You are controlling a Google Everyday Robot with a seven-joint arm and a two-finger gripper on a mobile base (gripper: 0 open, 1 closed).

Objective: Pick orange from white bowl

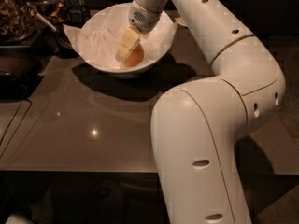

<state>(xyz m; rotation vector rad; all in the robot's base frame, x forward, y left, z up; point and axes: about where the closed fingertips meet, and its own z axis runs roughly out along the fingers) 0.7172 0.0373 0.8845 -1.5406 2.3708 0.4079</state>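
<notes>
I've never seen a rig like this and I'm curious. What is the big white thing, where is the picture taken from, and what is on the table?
The white jointed shape is a robot arm. There is one picture, from one camera looking down along the arm; where it is mounted is not known. At the arm's end, a pale yellow gripper reaches down into a wide white bowl lined with crumpled paper, beside a pale round orange lying in it. Whether the orange is gripped I cannot tell. The bowl stands on a dark glossy table; dark containers of dried goods stand at the upper left.
</notes>
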